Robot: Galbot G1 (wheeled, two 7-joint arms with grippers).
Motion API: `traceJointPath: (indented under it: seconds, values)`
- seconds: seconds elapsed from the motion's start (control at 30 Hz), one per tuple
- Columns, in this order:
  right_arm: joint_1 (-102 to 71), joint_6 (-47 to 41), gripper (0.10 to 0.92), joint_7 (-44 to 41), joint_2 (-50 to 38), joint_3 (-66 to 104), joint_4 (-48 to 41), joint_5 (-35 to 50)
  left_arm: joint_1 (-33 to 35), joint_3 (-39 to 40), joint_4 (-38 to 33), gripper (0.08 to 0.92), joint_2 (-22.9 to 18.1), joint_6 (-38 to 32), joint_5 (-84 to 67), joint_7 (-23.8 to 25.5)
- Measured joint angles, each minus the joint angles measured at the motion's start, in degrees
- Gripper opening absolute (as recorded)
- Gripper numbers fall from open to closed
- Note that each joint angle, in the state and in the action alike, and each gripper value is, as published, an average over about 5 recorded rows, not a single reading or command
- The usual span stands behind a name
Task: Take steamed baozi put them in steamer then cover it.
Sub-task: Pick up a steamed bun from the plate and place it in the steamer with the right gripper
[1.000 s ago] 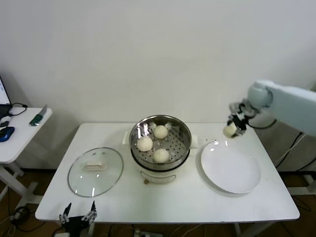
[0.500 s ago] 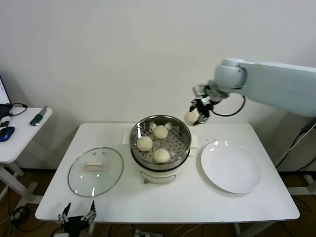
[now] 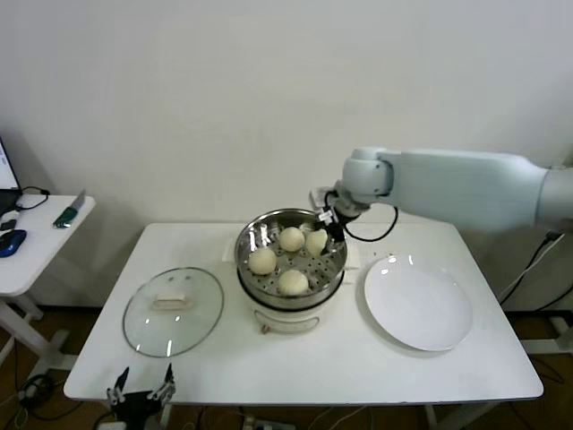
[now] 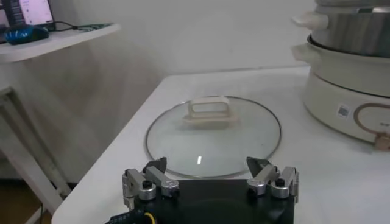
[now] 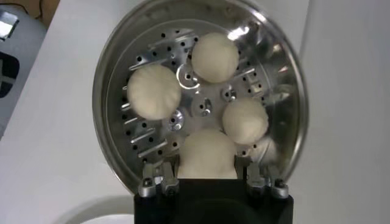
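Note:
The steel steamer (image 3: 332, 240) stands on its white pot base mid-table and holds three baozi (image 3: 262, 261) (image 3: 292, 238) (image 3: 292, 281). My right gripper (image 3: 320, 235) is over the steamer's right rear, shut on a fourth baozi (image 3: 316, 242) (image 5: 208, 155) held just above the perforated floor (image 5: 201, 106). The glass cover (image 3: 173, 311) (image 4: 213, 128) with its whitish handle lies flat on the table left of the steamer. My left gripper (image 3: 141, 392) (image 4: 210, 176) is open and empty at the table's front edge, just short of the cover.
A white plate (image 3: 417, 305) lies empty right of the steamer. A small side table (image 3: 36, 237) at far left carries a mouse and other items. The wall is close behind the table.
My right arm has carried the fourth baozi leftward from above the plate and lowered it into the steamer's right rear. The left arm has not moved.

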Motion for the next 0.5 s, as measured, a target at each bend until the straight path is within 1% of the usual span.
traceJointPath:
  seconds: [0.37,0.43,0.5]
  values:
    - [-5.93,-0.55,0.626,1.18,1.86,1.58,-3.36,-2.72,-0.03,-0.07,0.19,0.823,-0.06,-0.13,0.0,-0.08]
    - [-6.26,-0.33,0.656,1.08,2.11,1.85,-3.85,-2.75,-0.03,-0.08,0.13,0.823,-0.06,-0.13,-0.01,-0.1]
    - [-6.39,0.04,0.709,0.85,2.23,2.01,-4.2,-2.65,0.02,-0.13,0.03,0.823,-0.08,-0.12,-0.03,-0.12]
